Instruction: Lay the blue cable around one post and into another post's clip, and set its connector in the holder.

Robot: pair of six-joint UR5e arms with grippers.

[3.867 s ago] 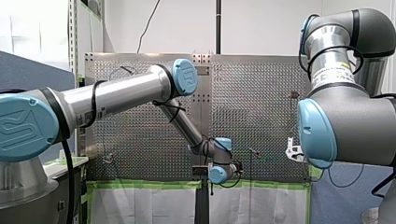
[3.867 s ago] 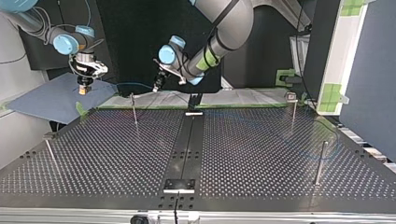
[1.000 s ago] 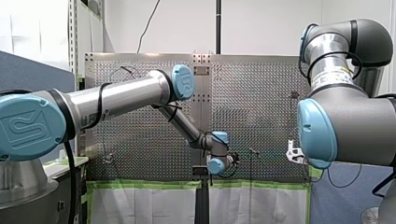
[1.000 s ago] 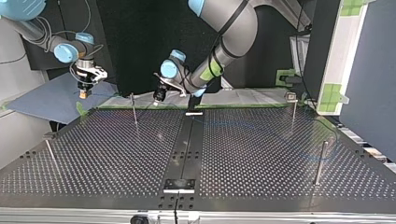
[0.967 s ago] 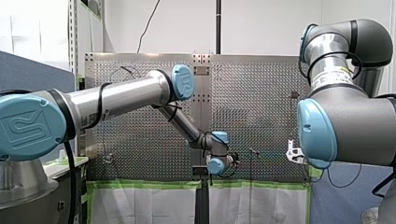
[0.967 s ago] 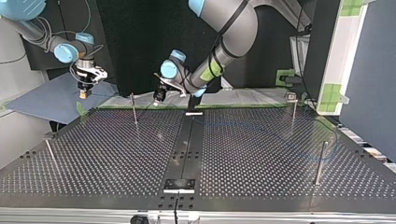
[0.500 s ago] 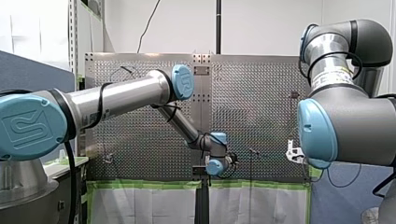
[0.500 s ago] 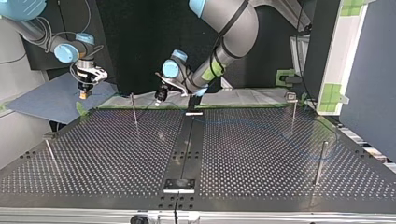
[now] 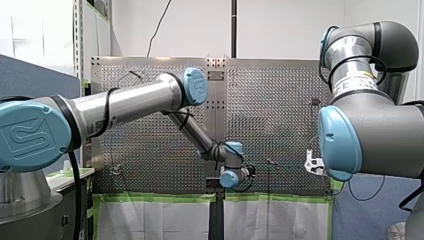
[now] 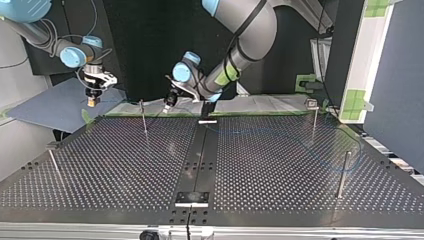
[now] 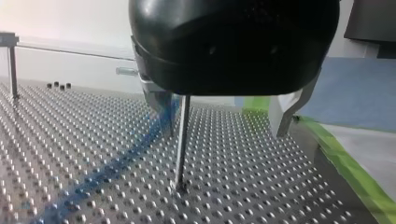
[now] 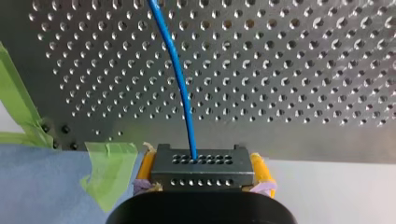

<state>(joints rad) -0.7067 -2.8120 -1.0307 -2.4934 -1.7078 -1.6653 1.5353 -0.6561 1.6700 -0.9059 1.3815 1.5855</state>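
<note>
Surface: a dark perforated table (image 10: 280, 190) with thin posts standing on it, green tape (image 12: 109, 168) along its edge and a blue cloth (image 12: 42, 186) just past that.
Right side: my right gripper (image 12: 204, 161) is clamped tight on the black connector (image 12: 201, 173), a yellow pad pressing in on each side.
Where that is: just off the table's edge, by the tape and cloth, at the top view's far left.
Cable: the blue cable (image 12: 180, 79) comes out of the connector's row of holes and runs away over the perforations.
Left side: my left gripper (image 11: 223, 133) hangs low over the table, its metal fingers (image 11: 161, 105) spread wide and gripping nothing.
Post: one upright post (image 11: 181, 140) stands between those fingers, closer to one than the other.
Cable there: a blurred blue streak crosses the table up to that nearer finger; I cannot tell if they touch.
Spacing: the two grippers are well apart.
</note>
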